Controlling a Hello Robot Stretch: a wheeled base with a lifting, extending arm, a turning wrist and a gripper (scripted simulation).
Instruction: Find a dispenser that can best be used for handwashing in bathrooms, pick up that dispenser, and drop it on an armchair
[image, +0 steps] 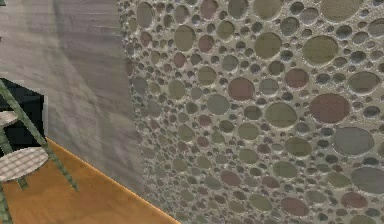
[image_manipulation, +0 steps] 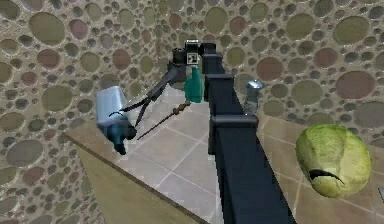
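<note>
In the arm side view the dark arm (image_manipulation: 235, 150) rises over a tiled counter (image_manipulation: 175, 150) set against pebble walls. Its gripper (image_manipulation: 130, 128) reaches left with two thin fingers (image_manipulation: 155, 95). At the fingers' far end is a tilted white and blue bottle-like thing (image_manipulation: 112, 110), over the counter's left part. I cannot tell whether the gripper holds it or whether it rests on the counter. A teal bottle (image_manipulation: 195, 85) stands upright next to the arm's white squares, near the back wall.
A small grey-capped container (image_manipulation: 252, 92) and a large green round thing (image_manipulation: 335, 158) sit on the counter right of the arm. In the forward view a pebble wall (image: 260, 110) is close at the right. A green ladder shelf (image: 25, 140) stands on wooden floor (image: 90, 200) at the left.
</note>
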